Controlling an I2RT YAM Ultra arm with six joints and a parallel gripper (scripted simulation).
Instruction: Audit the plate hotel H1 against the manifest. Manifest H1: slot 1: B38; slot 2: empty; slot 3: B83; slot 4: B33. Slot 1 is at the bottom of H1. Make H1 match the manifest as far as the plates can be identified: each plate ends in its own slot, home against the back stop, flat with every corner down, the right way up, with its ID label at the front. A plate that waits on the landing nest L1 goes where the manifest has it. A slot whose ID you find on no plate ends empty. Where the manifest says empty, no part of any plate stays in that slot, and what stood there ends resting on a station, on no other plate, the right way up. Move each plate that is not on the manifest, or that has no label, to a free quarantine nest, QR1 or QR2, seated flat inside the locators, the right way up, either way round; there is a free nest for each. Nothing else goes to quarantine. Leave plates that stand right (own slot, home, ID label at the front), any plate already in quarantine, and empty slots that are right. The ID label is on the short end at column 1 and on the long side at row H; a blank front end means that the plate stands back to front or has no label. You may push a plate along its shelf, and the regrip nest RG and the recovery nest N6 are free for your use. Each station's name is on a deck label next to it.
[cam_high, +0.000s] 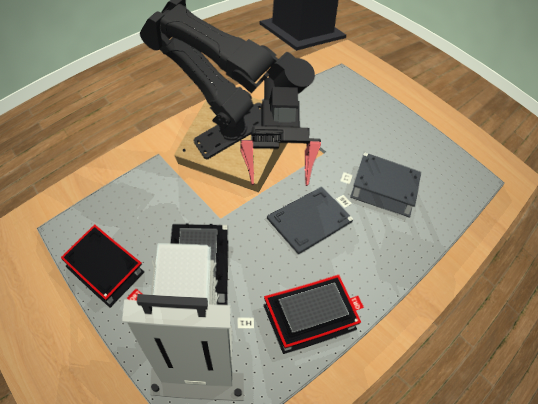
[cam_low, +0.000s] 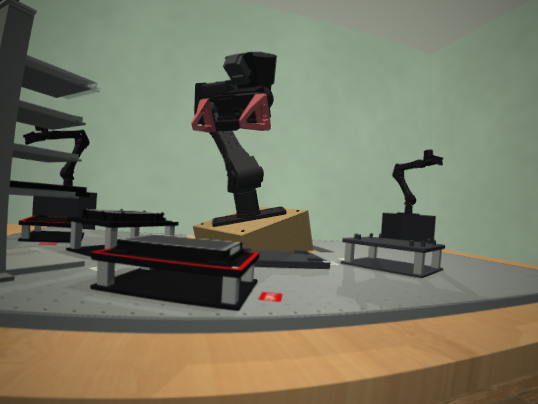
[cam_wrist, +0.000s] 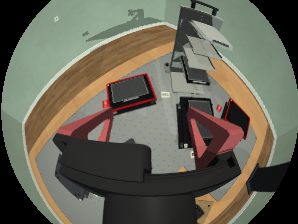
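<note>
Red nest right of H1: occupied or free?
Occupied. A grey plate lies flat inside the red-edged nest in the top view. The other red nest, left of the hotel, shows only black.
</note>
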